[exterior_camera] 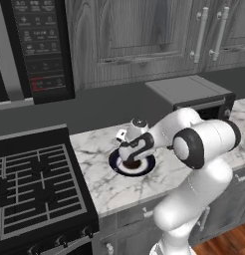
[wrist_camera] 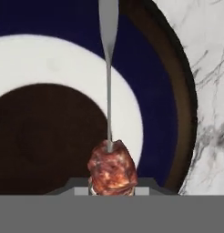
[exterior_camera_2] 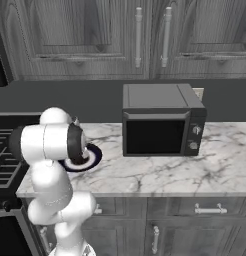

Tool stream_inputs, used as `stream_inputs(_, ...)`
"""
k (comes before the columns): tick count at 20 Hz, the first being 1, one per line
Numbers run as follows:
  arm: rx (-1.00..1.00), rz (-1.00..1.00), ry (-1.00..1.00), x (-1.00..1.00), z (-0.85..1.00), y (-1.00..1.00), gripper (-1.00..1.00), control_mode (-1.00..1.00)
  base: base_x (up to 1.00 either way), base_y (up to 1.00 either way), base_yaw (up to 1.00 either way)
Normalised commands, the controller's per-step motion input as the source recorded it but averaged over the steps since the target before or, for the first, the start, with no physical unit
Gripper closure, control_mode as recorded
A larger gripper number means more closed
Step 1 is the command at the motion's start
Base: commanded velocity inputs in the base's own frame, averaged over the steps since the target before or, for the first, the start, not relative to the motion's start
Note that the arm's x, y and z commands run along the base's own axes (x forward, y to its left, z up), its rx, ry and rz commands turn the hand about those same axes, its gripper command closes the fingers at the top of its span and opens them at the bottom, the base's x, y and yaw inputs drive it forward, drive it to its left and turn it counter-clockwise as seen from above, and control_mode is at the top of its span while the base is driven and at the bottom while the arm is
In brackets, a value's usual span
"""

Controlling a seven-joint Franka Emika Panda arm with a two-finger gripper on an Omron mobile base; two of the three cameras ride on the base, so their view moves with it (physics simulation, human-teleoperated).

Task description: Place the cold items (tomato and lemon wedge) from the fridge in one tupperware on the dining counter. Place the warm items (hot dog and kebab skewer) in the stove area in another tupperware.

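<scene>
The kebab skewer (wrist_camera: pixel 112 167) lies over a round plate (wrist_camera: pixel 155 91) with a dark blue rim, a white ring and a dark centre. Its thin grey stick runs up the hand view from one red-brown meat chunk. My gripper (wrist_camera: pixel 112 190) is shut on that chunk, which sits between the two finger tips. In the left base view the gripper (exterior_camera: pixel 130 158) reaches down onto the plate (exterior_camera: pixel 148 167), on the marble counter just right of the stove area (exterior_camera: pixel 35 184). The arm hides the skewer in both base views.
A black microwave (exterior_camera_2: pixel 160 125) stands on the counter to the right of the plate (exterior_camera_2: pixel 92 157). Grey wall cabinets (exterior_camera: pixel 139 35) hang above. The small white and grey shape just behind the plate is part of my arm.
</scene>
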Motion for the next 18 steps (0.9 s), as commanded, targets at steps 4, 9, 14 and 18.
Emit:
stream_inputs(4, 0.15, -0.02, -0.24, -1.0, 0.94, 0.0, 1.0, -1.0, 0.0, 0.0, 0.0)
stream_inputs(9, 0.11, -0.02, -0.05, -1.0, 1.0, -0.21, 1.0, -1.0, 0.0, 0.0, 0.0)
stream_inputs(14, 0.07, -0.09, 0.03, -0.97, 1.0, -0.58, 1.0, -1.0, 0.0, 0.0, 0.0)
stream_inputs(18, 0.07, -0.24, 0.17, -0.99, 1.0, -0.61, 1.0, -1.0, 0.0, 0.0, 0.0)
